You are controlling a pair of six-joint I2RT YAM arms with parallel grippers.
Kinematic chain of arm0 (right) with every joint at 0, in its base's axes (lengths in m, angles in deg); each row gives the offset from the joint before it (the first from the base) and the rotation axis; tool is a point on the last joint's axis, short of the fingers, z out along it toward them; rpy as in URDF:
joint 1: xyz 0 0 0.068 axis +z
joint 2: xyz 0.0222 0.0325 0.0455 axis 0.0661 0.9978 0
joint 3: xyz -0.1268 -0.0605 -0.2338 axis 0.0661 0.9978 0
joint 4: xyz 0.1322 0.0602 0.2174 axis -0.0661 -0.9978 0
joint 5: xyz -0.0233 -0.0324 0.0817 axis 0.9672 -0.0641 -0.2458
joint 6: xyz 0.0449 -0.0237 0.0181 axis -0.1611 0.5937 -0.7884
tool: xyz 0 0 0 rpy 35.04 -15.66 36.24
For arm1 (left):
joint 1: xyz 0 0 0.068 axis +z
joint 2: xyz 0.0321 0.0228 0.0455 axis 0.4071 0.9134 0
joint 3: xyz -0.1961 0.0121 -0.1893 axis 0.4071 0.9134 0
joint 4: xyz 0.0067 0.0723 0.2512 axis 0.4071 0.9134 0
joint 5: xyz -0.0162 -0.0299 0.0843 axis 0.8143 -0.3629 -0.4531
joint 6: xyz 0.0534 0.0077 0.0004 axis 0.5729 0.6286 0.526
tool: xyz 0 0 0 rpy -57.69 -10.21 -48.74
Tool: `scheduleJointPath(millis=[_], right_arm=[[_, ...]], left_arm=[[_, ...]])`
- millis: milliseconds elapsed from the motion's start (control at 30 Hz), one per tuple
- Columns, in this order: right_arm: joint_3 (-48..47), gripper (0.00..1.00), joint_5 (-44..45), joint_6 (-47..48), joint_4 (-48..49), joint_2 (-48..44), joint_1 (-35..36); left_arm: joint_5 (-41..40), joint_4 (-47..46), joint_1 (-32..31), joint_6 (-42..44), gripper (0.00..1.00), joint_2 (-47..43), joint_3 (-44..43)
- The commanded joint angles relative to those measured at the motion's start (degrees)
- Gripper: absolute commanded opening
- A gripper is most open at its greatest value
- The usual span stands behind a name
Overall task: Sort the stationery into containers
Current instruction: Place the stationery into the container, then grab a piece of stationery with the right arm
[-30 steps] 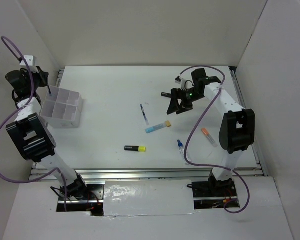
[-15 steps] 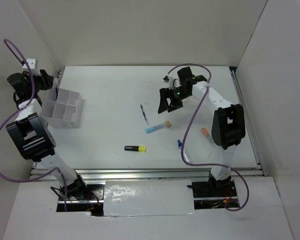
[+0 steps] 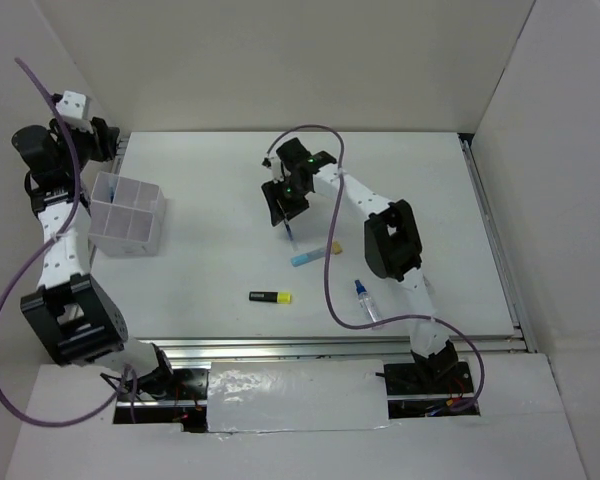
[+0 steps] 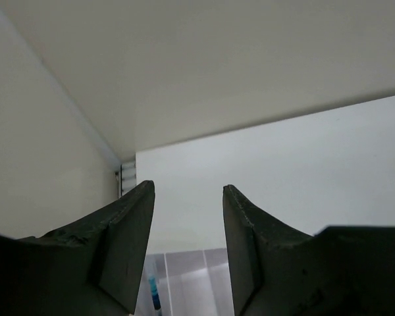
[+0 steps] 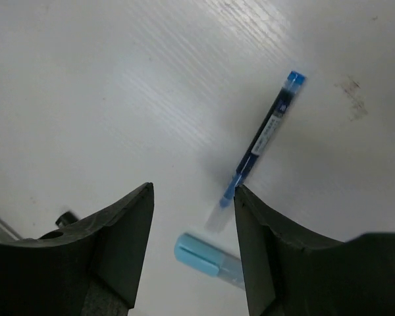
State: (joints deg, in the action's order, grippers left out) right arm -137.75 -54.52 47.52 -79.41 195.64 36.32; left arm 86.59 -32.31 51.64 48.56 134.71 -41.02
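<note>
Thin pen (image 5: 263,135) lies just ahead of your right pincer (image 5: 192,250) — jaws released, empty — long axis slanting away rightward.

The surface (image 3: 210,180) is plain white, and the organizer box (image 3: 127,212) is translucent white. The thin pen (image 5: 266,135) has a dark blue barrel and a bright blue end. The marker (image 3: 315,254) is light blue with a tan tip. The highlighter (image 3: 270,297) is black with a yellow cap. The bottle (image 3: 365,300) is clear with a blue cap. The left tool (image 4: 187,186) and right tool (image 5: 192,191) are black. The cables (image 3: 332,290) are purple.
</note>
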Motion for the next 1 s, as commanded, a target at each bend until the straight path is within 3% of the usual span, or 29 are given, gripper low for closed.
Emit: scheduleJointPath(millis=[0,233,433,533,633,667,700,800,867,967], right_arm=[[-6.70,0.59,8.21,-2.15,-3.59,3.98,0.16],[-6.19,0.54,14.19,-2.77,-1.22,7.77,0.42],[-6.10,0.43,15.86,-1.89,-2.09,10.05,1.04],[-7.42,0.34,16.56,-1.01,-2.45,10.58,1.48],[-8.47,0.17,18.05,-0.05,-3.15,11.19,2.27],[-9.69,0.05,18.06,0.22,-3.85,11.37,2.44],[-10.14,0.00,17.54,0.39,-5.25,11.98,2.53],[-8.14,0.00,12.72,0.13,-5.01,9.10,1.75],[-0.88,0.00,3.77,-1.27,-2.29,1.67,0.78],[4.79,0.00,-6.09,-6.09,1.68,-6.35,-0.63]], left_arm=[[1.08,1.51,-3.00,5.84,0.58,-9.26,2.99],[-1.02,5.03,-10.65,17.09,0.60,-23.58,12.23],[-3.22,8.73,-17.32,22.19,0.61,-29.05,15.93],[-4.53,9.78,-18.91,23.43,0.60,-30.37,17.16],[-4.19,11.62,-19.96,24.75,0.60,-30.89,17.69],[-3.67,12.24,-20.14,25.28,0.60,-30.98,17.60],[-1.22,13.63,-20.41,26.67,0.60,-31.24,17.43],[5.19,18.64,-20.58,32.45,0.59,-31.68,16.64],[11.25,24.53,-21.90,37.29,0.59,-32.39,16.81],[11.29,32.70,-29.61,49.68,0.60,-33.26,17.77]])
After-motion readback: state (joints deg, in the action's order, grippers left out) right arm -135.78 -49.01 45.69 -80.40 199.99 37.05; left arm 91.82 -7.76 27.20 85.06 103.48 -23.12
